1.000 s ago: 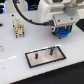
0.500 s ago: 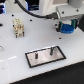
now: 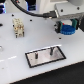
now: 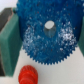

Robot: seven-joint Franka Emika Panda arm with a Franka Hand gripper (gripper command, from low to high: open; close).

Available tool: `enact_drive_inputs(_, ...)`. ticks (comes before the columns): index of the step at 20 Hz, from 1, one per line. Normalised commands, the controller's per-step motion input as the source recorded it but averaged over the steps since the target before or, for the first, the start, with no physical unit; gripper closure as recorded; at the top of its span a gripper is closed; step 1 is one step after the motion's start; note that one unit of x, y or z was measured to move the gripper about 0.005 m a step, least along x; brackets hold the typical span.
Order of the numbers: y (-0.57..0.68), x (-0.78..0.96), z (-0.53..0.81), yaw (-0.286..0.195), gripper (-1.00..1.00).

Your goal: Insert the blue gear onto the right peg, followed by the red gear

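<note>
The blue gear (image 4: 46,34) fills the wrist view, its hub hole facing the camera. Green finger pads (image 4: 7,44) press on its toothed rim from both sides. In the exterior view my gripper (image 3: 68,29) is at the back right, shut on the blue gear (image 3: 69,31), well behind and to the right of the plate (image 3: 46,56). The right peg (image 3: 51,50) stands bare on the plate, taller than the other pin (image 3: 36,57). The red gear (image 4: 28,76) lies on the table just past the blue gear's rim; it is mostly hidden in the exterior view.
A pale block with brown pieces (image 3: 18,27) stands at the back on the exterior view's left. Blue equipment (image 3: 32,7) sits along the back edge. The arm and its cables (image 3: 47,12) reach in from the back.
The gripper with the blue gear has shifted slightly toward the exterior view's right. The plate and pegs have not moved.
</note>
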Motion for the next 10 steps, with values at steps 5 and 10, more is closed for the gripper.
enact_drive_inputs(5,-0.34,0.63,0.18,0.0,1.0)
enact_drive_inputs(10,-0.3,0.61,0.22,0.0,1.0)
